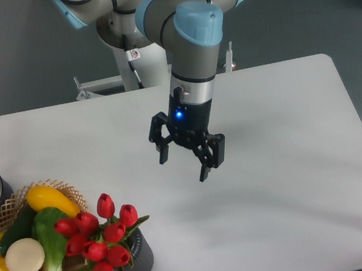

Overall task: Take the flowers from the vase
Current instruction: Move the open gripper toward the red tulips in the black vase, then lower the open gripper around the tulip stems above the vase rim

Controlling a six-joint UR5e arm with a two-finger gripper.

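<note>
We saw the gripper (184, 164), jaws apart and empty, well up-right of the flowers (100, 244) in the vase (136, 258) beside the basket (67, 191); grabbing buds could topple it.

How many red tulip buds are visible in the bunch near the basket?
10 visible. The flowers stand in the vase: one bud high at the top, one to its right, seven clustered in the middle, and one hanging low at the left over the basket edge. More may be hidden behind.
</note>
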